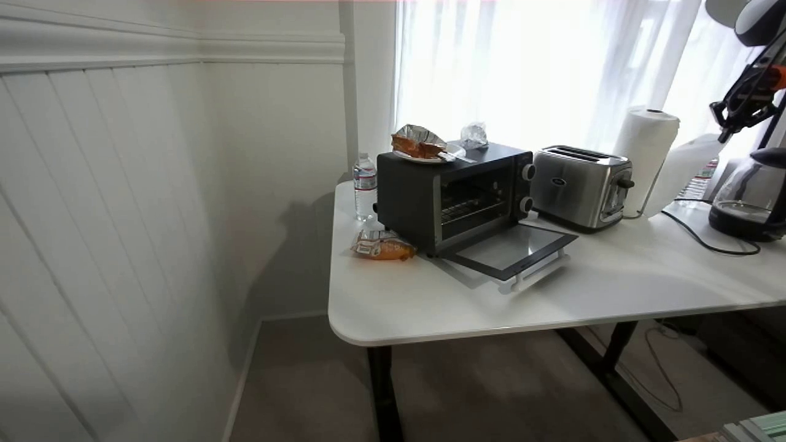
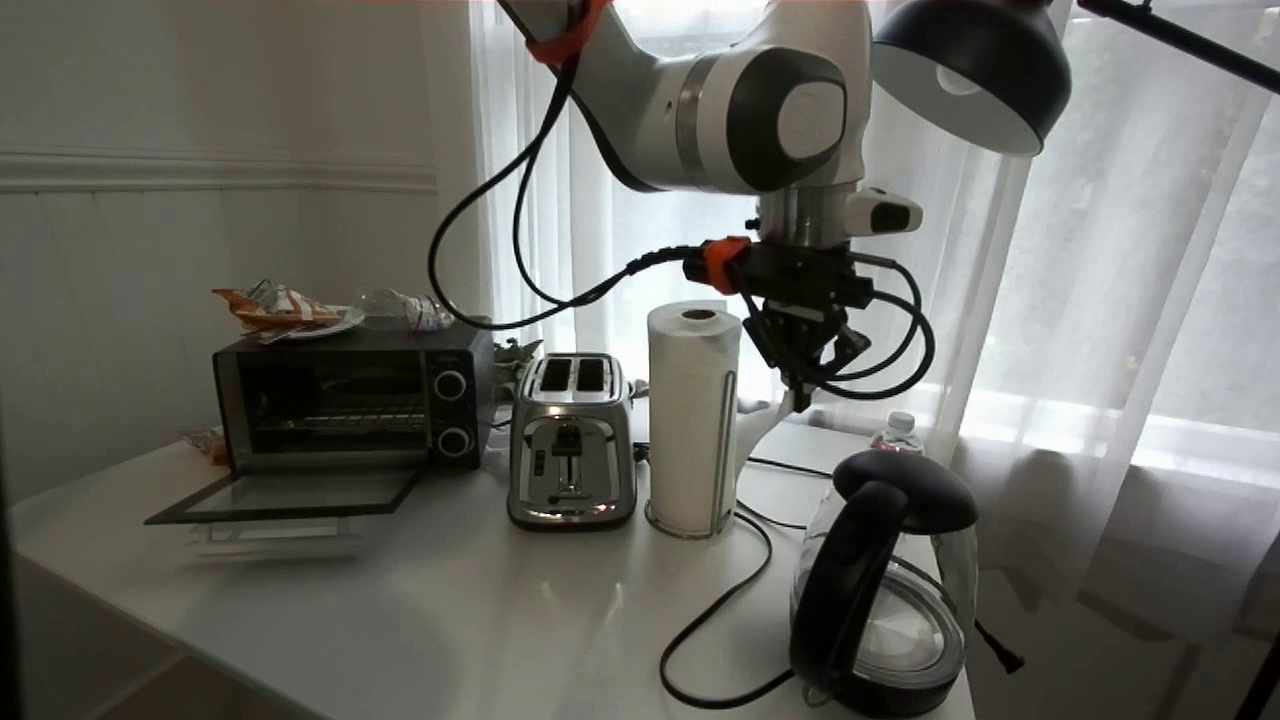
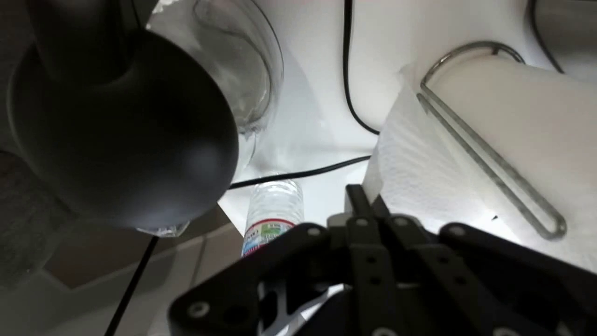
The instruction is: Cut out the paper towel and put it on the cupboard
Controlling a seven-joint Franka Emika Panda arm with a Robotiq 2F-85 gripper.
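Note:
The paper towel roll (image 1: 643, 153) stands upright on its wire holder (image 2: 728, 450), on the white tabletop that is the cupboard (image 1: 454, 307). From the roll, a thin white sheet (image 2: 758, 432) stretches up and sideways to my gripper (image 2: 800, 402). The gripper (image 1: 724, 135) points down, beside the roll and above the tabletop. In the wrist view, the gripper (image 3: 367, 198) is shut, and a corner of the sheet (image 3: 415, 163) is pinched between its fingertips. The roll (image 3: 545, 116) lies right of it there, behind the wire of the holder. No gap shows between sheet and roll.
A silver toaster (image 1: 580, 187) stands close to the roll. Beyond it is a black toaster oven (image 2: 345, 400), door down, with a plate (image 1: 454, 153) on top. A glass kettle (image 2: 890, 590), its cord (image 2: 690, 640) and a water bottle (image 3: 275, 210) are near the gripper. A lamp (image 2: 975, 85) hangs close to the arm.

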